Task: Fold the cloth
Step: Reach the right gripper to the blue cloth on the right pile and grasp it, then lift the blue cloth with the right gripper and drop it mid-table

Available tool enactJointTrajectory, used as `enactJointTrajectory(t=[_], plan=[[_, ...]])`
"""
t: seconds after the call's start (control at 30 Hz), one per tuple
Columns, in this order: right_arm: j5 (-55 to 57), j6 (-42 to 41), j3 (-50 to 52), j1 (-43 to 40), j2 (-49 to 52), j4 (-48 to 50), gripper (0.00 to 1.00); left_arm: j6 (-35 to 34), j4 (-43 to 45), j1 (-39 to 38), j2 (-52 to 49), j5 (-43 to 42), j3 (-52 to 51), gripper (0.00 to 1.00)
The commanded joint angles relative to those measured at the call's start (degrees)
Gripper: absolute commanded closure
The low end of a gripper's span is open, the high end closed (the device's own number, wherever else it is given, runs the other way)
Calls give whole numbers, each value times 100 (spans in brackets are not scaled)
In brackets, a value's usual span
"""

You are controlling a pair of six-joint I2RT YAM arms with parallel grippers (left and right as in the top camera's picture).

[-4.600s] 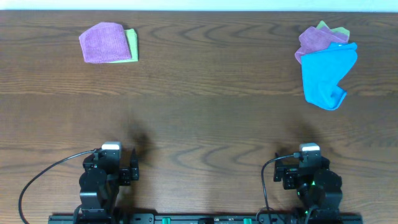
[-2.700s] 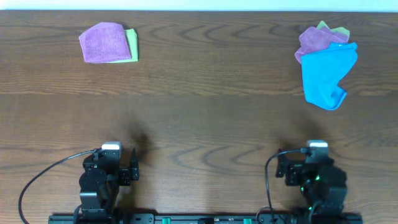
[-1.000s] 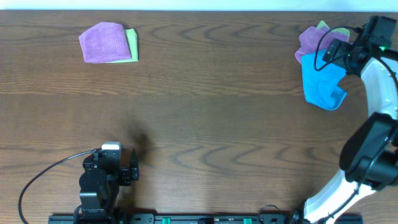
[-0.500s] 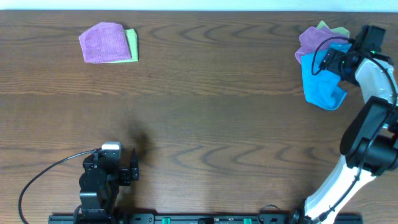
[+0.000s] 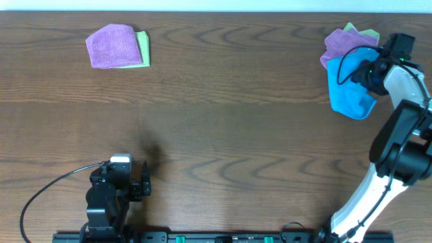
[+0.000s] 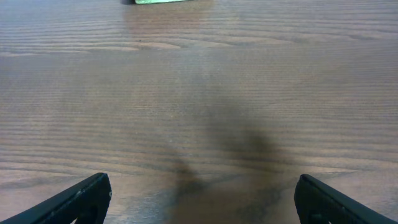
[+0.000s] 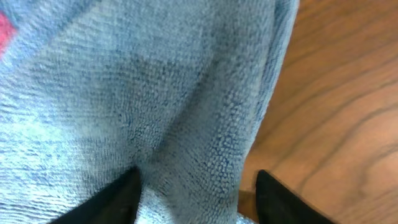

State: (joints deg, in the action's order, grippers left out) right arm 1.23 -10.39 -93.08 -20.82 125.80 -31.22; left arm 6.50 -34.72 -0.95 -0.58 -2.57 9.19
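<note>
Hidden and cut-off bits, mostly rt side.
Overhead: your right gripper (image 5: 365, 71) covers the upper rt part of the cloth (image 5: 347, 94); fingertips too small to make out. Rt wrist cam: cloth overruns top, left & bottom edges, both fingers (image 7: 115, 199) cut off at bottom. Left wrist cam: light green cloth (image 6: 168, 2) clipped by top edge.

Soft, even light from above. Blurred dark shadow on the table (image 6: 205, 87) in the left wrist view. Washed-out, slightly soft close-up of the cloth (image 7: 155, 93).
</note>
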Motion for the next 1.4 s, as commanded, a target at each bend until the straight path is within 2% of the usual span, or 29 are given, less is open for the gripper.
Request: enactJointTrajectory(t=[0.0, 0.03, 0.17, 0.37, 0.63, 1.0, 1.13, 1.37], plan=[[-118, -28, -87, -55, 177, 24, 58, 120, -15, 17, 37, 44, -35, 5], [-136, -26, -87, -55, 184, 24, 64, 122, -15, 17, 37, 44, -35, 5], [-153, -26, -87, -52, 181, 17, 99, 122, -15, 17, 37, 44, -35, 5], [-468, 393, -90, -7, -225, -402, 99, 122, -15, 17, 37, 44, -35, 5], [-463, 920, -90, 450, -1652, -1357, 99, 120, -15, 17, 37, 44, -35, 5], [-640, 1189, -87, 1707, -2946, -2916, 99, 120, -15, 17, 37, 44, -35, 5], [-898, 1331, -87, 2382, -3224, -2968, 99, 120, -15, 17, 37, 44, -35, 5], [-1093, 1329, -87, 3606, -3252, -2328, 99, 122, -15, 17, 37, 44, -35, 5]])
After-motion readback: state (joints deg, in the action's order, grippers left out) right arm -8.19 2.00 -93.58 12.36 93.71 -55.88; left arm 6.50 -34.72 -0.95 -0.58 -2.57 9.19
